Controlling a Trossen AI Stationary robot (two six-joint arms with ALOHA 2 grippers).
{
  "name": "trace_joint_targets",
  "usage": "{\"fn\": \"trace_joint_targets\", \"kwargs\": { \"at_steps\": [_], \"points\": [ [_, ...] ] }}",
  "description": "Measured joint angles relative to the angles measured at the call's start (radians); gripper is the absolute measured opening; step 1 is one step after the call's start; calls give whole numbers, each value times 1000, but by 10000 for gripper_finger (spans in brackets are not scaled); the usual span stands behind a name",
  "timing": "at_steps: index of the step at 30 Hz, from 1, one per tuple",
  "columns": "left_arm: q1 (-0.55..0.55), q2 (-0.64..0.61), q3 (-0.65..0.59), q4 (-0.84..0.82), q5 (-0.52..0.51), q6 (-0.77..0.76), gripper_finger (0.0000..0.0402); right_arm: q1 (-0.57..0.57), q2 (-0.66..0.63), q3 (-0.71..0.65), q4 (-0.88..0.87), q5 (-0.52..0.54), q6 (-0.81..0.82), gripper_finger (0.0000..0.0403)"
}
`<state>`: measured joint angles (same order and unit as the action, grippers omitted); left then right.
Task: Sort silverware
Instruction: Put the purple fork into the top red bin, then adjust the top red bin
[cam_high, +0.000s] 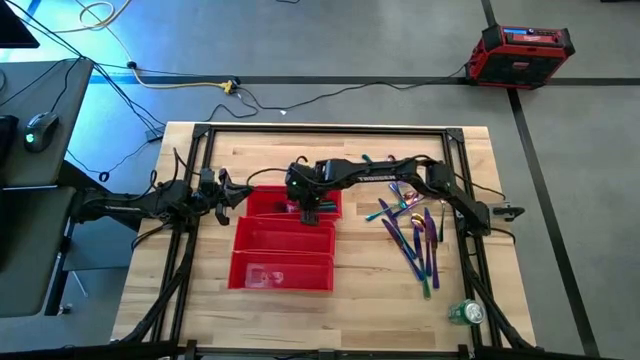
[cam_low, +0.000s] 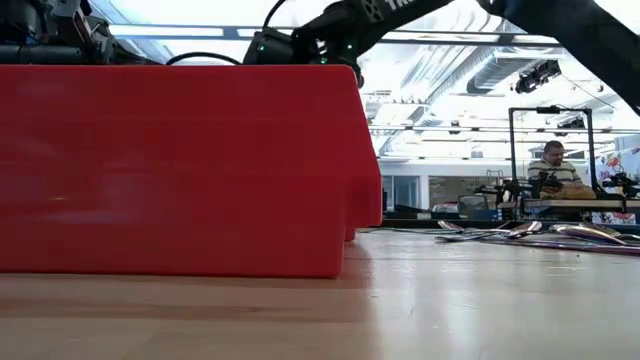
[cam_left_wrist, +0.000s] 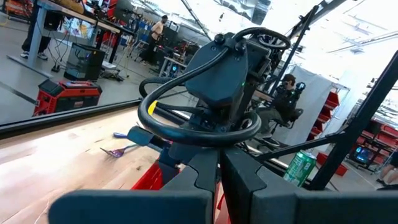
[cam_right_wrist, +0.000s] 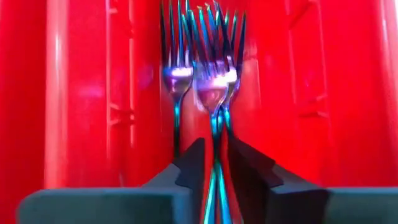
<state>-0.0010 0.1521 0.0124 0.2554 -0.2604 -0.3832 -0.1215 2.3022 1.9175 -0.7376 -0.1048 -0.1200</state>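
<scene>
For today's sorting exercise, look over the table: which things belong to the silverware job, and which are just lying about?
Belong to the job:
- loose silverware on the table
- forks in the tray's far compartment
- red tray
- right gripper, over that compartment
- left gripper, waiting beside the tray

Lying about:
- green can
- red case on the floor
- cables

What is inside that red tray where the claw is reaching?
Iridescent forks lie in the red tray, one between the right claw fingers. The arm partly hides that compartment from above.
</scene>
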Motion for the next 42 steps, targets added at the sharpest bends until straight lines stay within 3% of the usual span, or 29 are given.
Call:
{"fn": "trace_joint_targets", "kwargs": {
  "at_steps": [6,12,17,24,29,35,42],
  "points": [
    [0,0,0,0,0,0,0,0,-85,0,58,-27,7,123],
    [0,0,0,-2,0,-1,0,2,-247,0,55,-36,-20,133],
    [0,0,0,-3,17,-8,0,-7,-398,0,-132,-23,-44,133],
    [0,0,0,-3,25,-18,0,-28,-437,-24,-503,44,71,133],
    [0,0,0,-3,30,-24,0,-19,-439,-243,-452,42,119,133],
    [0,0,0,-2,31,-24,0,-20,-438,-531,-163,-23,169,133],
    [0,0,0,5,14,-15,0,-12,-437,-653,27,-35,233,133]
  ]
}}
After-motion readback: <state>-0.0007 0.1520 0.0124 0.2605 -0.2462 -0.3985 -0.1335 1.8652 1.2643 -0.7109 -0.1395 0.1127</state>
